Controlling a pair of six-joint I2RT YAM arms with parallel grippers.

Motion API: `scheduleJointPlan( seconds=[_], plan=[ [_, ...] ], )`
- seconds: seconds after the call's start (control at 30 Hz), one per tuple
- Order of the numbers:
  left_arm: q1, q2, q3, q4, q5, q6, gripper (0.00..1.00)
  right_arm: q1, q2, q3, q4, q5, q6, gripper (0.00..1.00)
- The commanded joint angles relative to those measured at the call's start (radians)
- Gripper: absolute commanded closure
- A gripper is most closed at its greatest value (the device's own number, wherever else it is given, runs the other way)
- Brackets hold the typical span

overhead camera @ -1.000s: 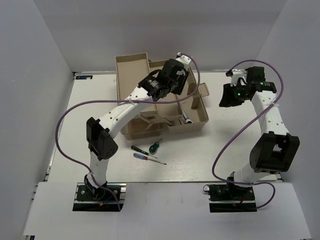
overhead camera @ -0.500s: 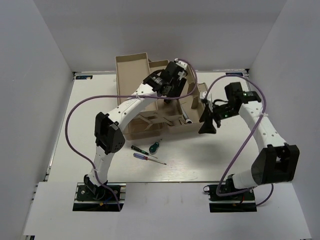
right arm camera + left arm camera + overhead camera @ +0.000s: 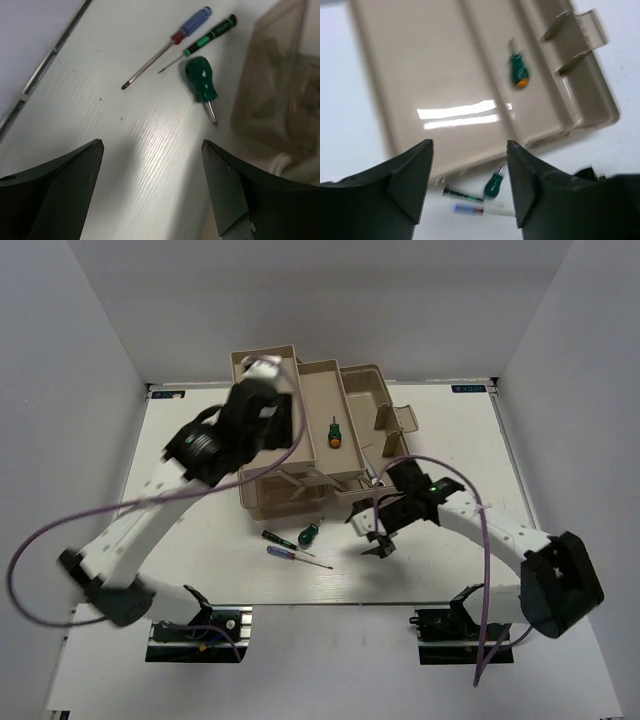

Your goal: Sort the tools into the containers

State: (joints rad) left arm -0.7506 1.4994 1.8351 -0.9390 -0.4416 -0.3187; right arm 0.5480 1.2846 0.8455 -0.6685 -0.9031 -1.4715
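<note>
Currently, the toolbox (image 3: 290,502) stands open at the centre of the table (image 3: 450,440), with its beige trays (image 3: 265,365) fanned out sideways; the left arm appears motion-blurred in the top view.

1. Left gripper (image 3: 470,147): positioned above the trays, looking down on them; its 2 fingers (image 3: 405,182) are spread wide with nothing between them.
2. Right gripper (image 3: 152,147): positioned low over the table just in front of the toolbox's right front corner; its fingers (image 3: 235,190) are likewise spread, with only bare table between them; no contact with any tool.
3. Green screwdriver (image 3: 333,432): lies in the middle tray, its orange-tipped handle end toward the near side; the left wrist view shows the same tool (image 3: 518,71) beside the tray's dividing ridge.
4. 3 tools lie on the table just in front of the toolbox, close together:
   - stubby green screwdriver (image 3: 201,85), nearest the toolbox, its short blade toward the toolbox;
   - slim black screwdriver (image 3: 207,35) with green bands, just beside the stubby one;
   - blue-handled screwdriver (image 3: 170,42), nearest the arm bases, alongside the black one; whether the 2 touch cannot be determined.
5. The translucent brown lid (image 3: 280,100) fills the right edge of the right wrist view; the contents behind it are too blurred to identify.
</note>
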Motion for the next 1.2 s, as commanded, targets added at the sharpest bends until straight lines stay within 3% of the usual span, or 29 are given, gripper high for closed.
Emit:
scheduleJointPlan(
  seconds=[0.0,0.03,0.07,0.17,0.3,0.4,0.6,0.83,1.0,1.17],
  plan=[
    [0.005,-0.23,-0.249,-0.147,-0.115,-0.227,0.32,0.134,0.075,-0.023,0.374,0.14,0.063,0.15],
    [0.005,-0.325,-0.302,-0.167,-0.126,-0.274,0.44,0.157,0.103,-0.01,0.389,0.165,0.069,0.17],
    [0.005,-0.368,-0.353,-0.181,-0.126,-0.357,0.5,0.205,0.122,0.013,0.438,0.191,0.085,0.17],
    [0.005,-0.47,-0.538,-0.204,-0.098,-0.468,0.6,0.242,0.222,0.046,0.538,0.288,0.123,0.18],
    [0.005,-0.596,-0.735,-0.215,-0.056,-0.604,0.58,0.3,0.35,0.134,0.563,0.359,0.151,0.2],
    [0.005,-0.663,-0.801,-0.263,-0.055,-0.66,0.48,0.322,0.398,0.181,0.575,0.38,0.133,0.22],
    [0.005,-0.751,-0.862,-0.293,-0.046,-0.695,0.43,0.394,0.441,0.172,0.557,0.402,0.1,0.23],
    [0.005,-0.762,-0.945,-0.245,0.033,-0.695,0.42,0.451,0.47,0.129,0.558,0.466,0.073,0.28],
    [0.005,-0.726,-0.994,-0.141,0.11,-0.662,0.42,0.474,0.512,0.133,0.538,0.536,0.068,0.41],
    [0.005,-0.703,-1.04,-0.06,0.165,-0.64,0.43,0.475,0.536,0.125,0.56,0.613,0.085,0.42]
  ],
)
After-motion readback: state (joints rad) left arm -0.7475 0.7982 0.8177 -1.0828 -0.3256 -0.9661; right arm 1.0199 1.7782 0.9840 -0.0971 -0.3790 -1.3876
